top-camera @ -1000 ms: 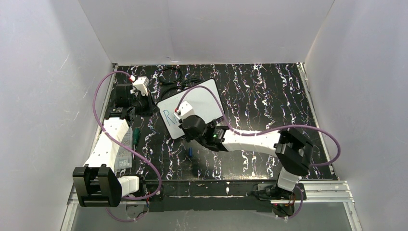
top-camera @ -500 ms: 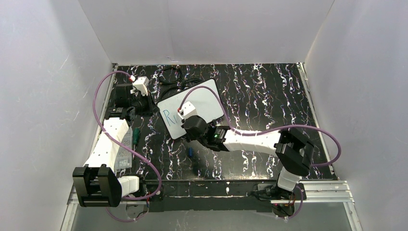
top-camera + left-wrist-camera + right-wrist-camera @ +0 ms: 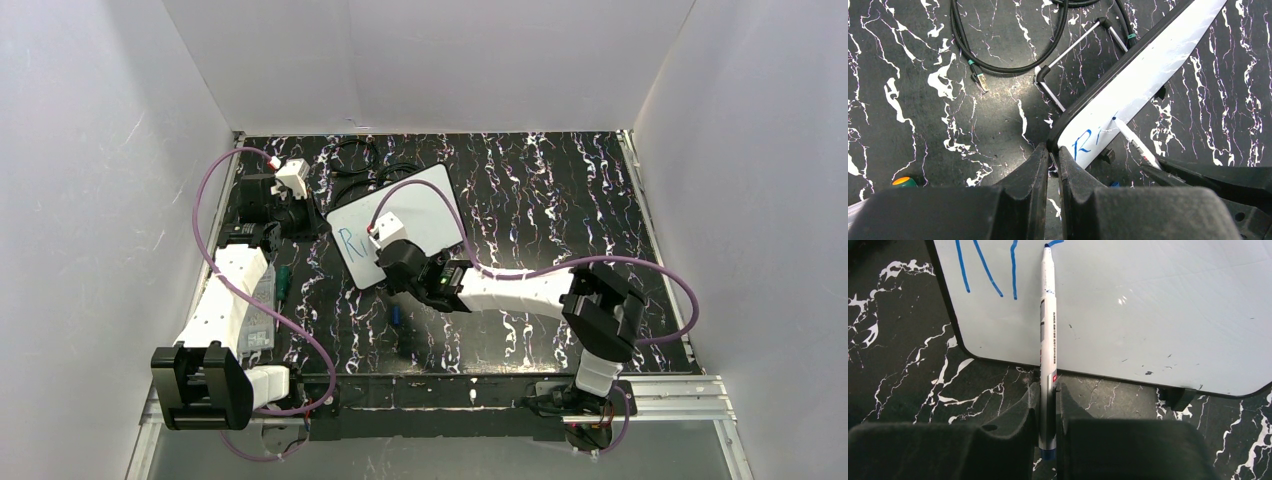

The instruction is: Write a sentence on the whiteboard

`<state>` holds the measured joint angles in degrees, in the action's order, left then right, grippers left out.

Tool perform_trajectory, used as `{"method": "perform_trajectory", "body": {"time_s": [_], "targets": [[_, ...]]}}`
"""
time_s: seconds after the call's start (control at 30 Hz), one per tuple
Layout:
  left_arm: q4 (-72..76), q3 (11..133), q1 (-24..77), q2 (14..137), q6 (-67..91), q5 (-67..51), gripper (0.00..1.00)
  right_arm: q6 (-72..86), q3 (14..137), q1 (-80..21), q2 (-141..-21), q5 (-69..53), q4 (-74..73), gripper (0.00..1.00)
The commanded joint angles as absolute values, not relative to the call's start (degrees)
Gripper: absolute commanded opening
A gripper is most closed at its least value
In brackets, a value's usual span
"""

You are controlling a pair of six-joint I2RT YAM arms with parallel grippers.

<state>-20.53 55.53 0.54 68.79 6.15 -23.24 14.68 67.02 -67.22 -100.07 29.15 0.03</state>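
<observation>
Black sheeting veined with white covers the table [image 3: 560, 200], and an aluminium rail [image 3: 660, 385] runs along its near edge, where both arms are bolted. Just beyond the rail, left of centre, a small blue cap [image 3: 396, 317] lies loose. Closer to the left edge, a green stick-shaped item [image 3: 283, 283] rests beside a flat grey item [image 3: 258, 315] that is partly hidden under the left arm; any print on it is too small to read.

Further in, the right jaws are closed on a white marker [image 3: 1048, 340], gripping its lower barrel, with the blue tip touching the whiteboard [image 3: 1148, 315]. Fine grey lettering runs along the barrel above a small red mark, but neither is legible.

The whiteboard sits in the far-left part of the table, turned at an angle to the edges and raised on small black feet [image 3: 1180, 397]. The sentence [image 3: 1085, 142] reads "Ri" in blue near the board's left corner; the right wrist view cuts off the tops of the letters. The left jaws are clamped shut on the dark rim at that corner.

Behind the board, toward the far edge, lie a wire stand [image 3: 1073, 50] and a looped black cable [image 3: 998, 65]. Plain white walls [image 3: 450, 60] close in three sides.
</observation>
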Motion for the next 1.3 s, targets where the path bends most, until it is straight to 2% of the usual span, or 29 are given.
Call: {"method": "perform_trajectory", "body": {"time_s": [0.0,0.57,1.03,1.27], "targets": [[-20.31,55.11,0.43,66.94,5.27,-23.47,0.00,15.02,68.78,-66.97,-101.04,27.64,0.20,0.01],[-20.30,55.13,0.41,66.97,5.33,-23.54,0.00,18.39,64.17,-67.15,-98.80,30.75,-3.29,0.01],[-20.30,55.11,0.36,66.89,5.28,-23.48,0.00,18.54,63.20,-68.39,-100.00,25.55,-2.26,0.01],[-20.30,55.09,0.39,66.98,5.27,-23.46,0.00,18.38,63.17,-69.13,-98.83,27.19,-1.80,0.01]]}}
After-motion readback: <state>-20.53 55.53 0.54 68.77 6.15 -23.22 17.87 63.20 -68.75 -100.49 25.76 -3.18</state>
